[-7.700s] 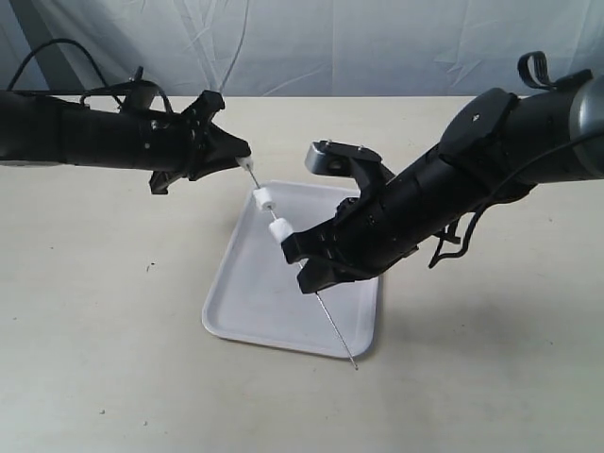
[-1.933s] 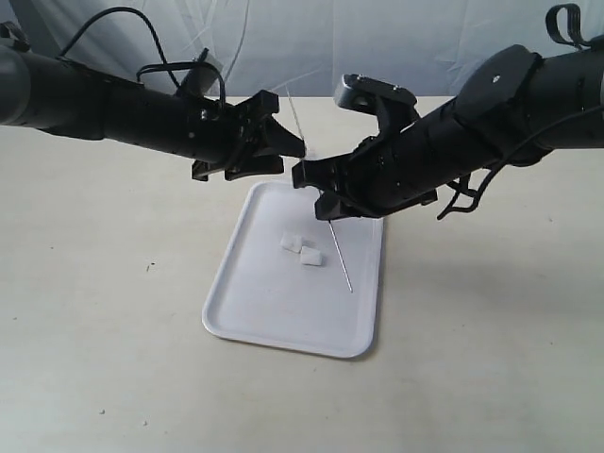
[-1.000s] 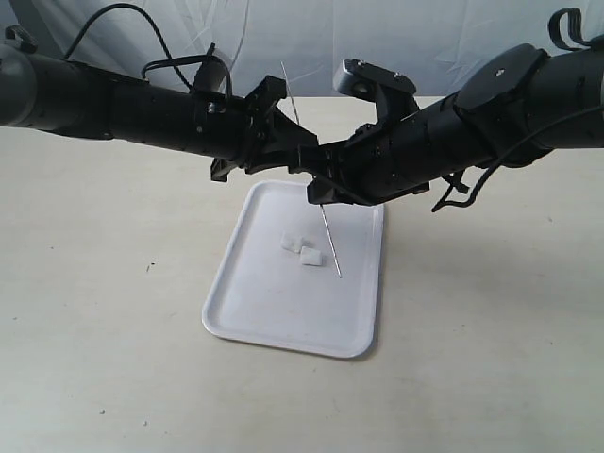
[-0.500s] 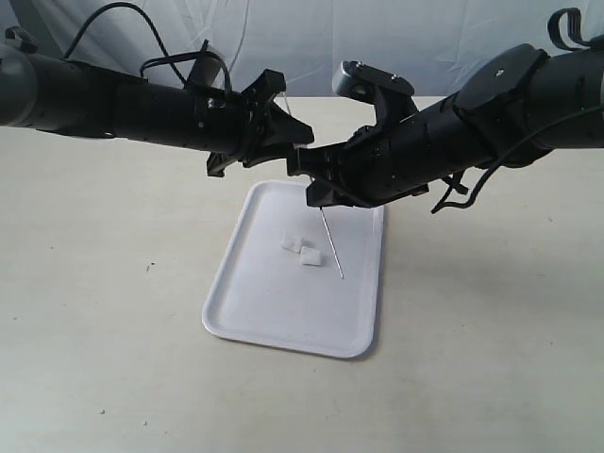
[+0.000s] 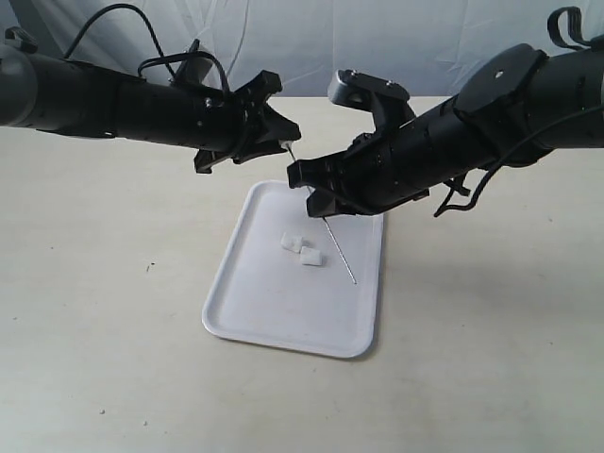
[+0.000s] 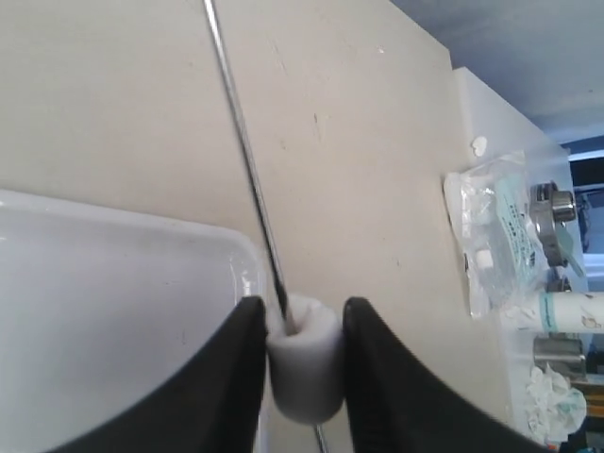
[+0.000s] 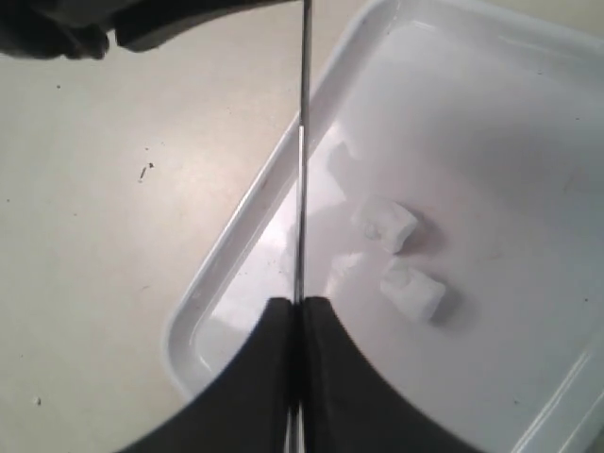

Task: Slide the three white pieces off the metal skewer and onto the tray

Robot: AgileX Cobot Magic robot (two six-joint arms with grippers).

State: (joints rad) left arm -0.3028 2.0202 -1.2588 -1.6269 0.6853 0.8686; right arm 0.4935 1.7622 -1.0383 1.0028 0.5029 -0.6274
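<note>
Exterior view: both arms reach inward, meeting over far end of the tray (image 5: 274, 307). On it lie two white pieces (image 5: 310, 257) beside the slanted metal skewer (image 5: 338, 253). Right fingers (image 7: 269, 377) pinch the skewer tight; left fingers (image 6: 231, 377) clamp third white piece (image 6: 304, 363), threaded on it. Tip contact unclear.

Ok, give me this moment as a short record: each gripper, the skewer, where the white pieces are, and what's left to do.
left gripper: closed on the third white piece, which the skewer runs through
right gripper: shut on the metal skewer
skewer pose: tilted, lower end over the tray
pieces off: two white pieces lying close together on the tray
remaining: one piece not yet slid off
</note>
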